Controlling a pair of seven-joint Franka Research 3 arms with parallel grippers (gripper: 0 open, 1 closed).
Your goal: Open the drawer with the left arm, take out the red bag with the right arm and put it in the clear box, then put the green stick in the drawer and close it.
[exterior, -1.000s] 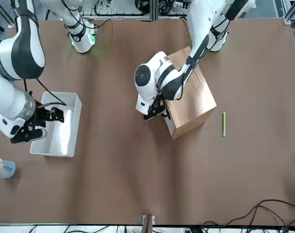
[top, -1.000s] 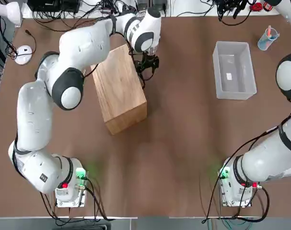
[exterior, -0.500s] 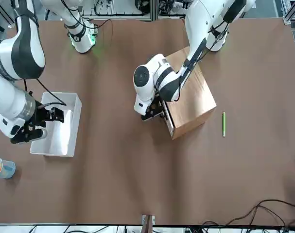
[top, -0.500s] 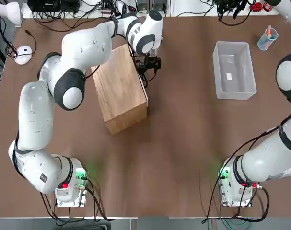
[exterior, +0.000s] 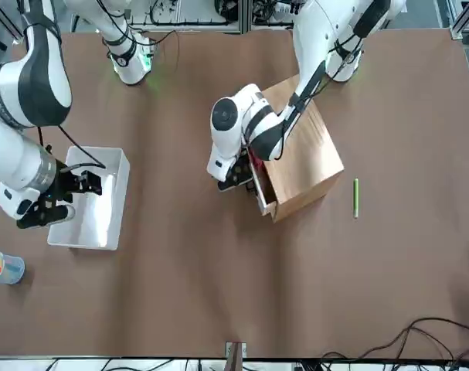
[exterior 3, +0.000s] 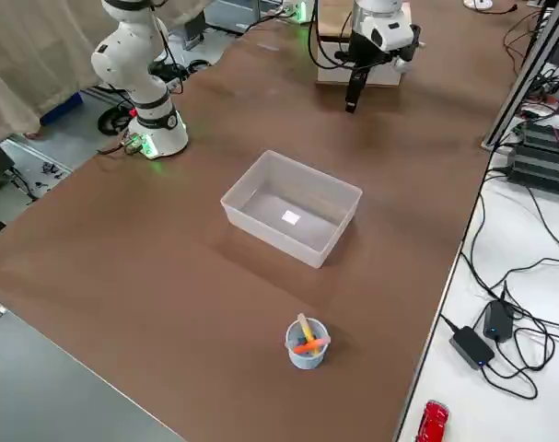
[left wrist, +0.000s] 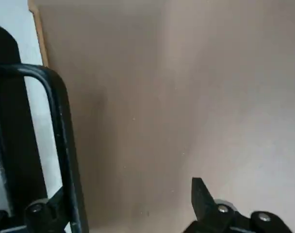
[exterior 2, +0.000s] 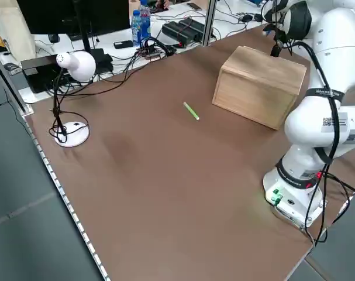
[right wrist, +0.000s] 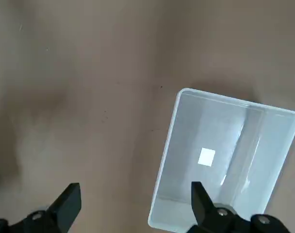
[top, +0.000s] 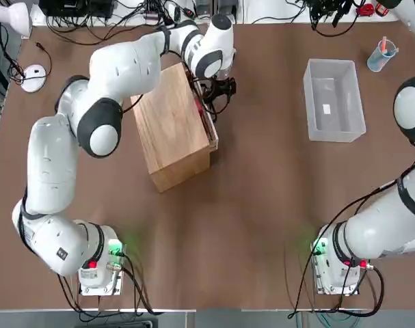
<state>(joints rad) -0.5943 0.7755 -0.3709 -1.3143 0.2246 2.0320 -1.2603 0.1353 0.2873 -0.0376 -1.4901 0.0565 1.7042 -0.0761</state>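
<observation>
The drawer [top: 212, 134] stands a little way out of the wooden box [top: 169, 126], and a sliver of the red bag [exterior: 254, 165] shows in the gap. My left gripper [top: 218, 91] is at the drawer's front. In the left wrist view its fingers are apart, and the dark loop handle [left wrist: 62, 126] runs just inside one finger [left wrist: 44, 212]. The green stick [exterior: 355, 197] lies on the table on the box's other side. My right gripper [right wrist: 133, 190] hangs open and empty above the table beside the clear box [right wrist: 225, 160].
A blue cup [exterior: 2, 267] with orange sticks stands beyond the clear box [top: 333, 99], near the far right corner. A white desk lamp [exterior 2: 72, 126] and cables sit at the far left edge. Both arm bases [top: 98, 270] stand at the near edge.
My left gripper has moved to the right, away from the wooden box, and the drawer has slid out a little with it. A strip of red now shows. The right arm has stayed still.
</observation>
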